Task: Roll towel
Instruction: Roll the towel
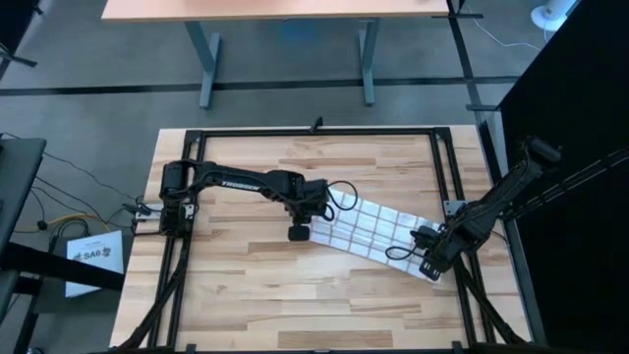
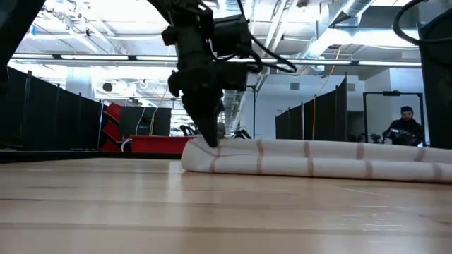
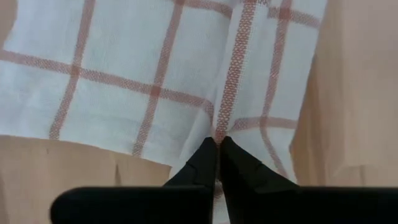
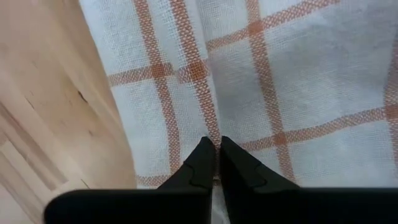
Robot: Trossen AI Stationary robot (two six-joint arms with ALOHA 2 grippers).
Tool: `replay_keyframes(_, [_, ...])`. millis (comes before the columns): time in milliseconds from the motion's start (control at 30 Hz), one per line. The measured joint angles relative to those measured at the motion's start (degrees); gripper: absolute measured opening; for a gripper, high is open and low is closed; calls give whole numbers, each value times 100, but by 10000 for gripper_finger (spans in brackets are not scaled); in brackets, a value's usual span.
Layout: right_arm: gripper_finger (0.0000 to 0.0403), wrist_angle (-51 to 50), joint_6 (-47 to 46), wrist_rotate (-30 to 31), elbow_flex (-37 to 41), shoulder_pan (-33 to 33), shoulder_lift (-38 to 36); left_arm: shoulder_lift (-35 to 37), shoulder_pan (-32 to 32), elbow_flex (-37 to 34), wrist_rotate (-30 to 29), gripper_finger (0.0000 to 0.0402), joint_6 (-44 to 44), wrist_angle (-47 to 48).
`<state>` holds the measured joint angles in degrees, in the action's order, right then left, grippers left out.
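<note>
The towel, white cloth with a grid of brownish lines, lies flat on the wooden table as a long slanted strip, right of the middle. In the low view it shows as a low band with a doubled-over left end. My left gripper is at the strip's left end, shut on cloth. My right gripper is at the strip's right end, shut on cloth. Both point down at the table. My left gripper pinches a raised fold of the towel between its two fingertips, close to the edge at the towel's left end. The fingers come from above, pointing down. The towel lies on the table around the pinch. My right gripper pinches a narrow crease of the towel between its two fingertips, close to the edge at the towel's right end. The fingers come from above, pointing down. The cloth around them lies on the table, slack.
Bare wooden table lies to the near side and to the left of the towel. A black frame runs around the table. A person stands far off in the room beyond.
</note>
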<state>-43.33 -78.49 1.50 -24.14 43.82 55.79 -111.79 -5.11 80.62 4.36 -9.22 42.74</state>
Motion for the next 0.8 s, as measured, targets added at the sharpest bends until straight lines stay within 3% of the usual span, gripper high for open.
replay_keyframes(133, [58,0,208,-103,4,-102,0,0,-8,-166,-93,38,-194,72])
replay_keyframes(367, [144,-131,357,-118,-91,-161,-116,187,-26,-164,-1138,132,-100,337])
replay_keyframes(567, [176,16,769,212,-492,-99,-247,720,48,-162,-1464,167,351,459])
replay_keyframes(700, [175,890,1498,839,-588,-183,-150,1028,205,-154,-1001,168,343,-62])
replay_keyframes(800, [167,870,1667,877,-562,-392,247,922,380,-149,-493,169,42,-398])
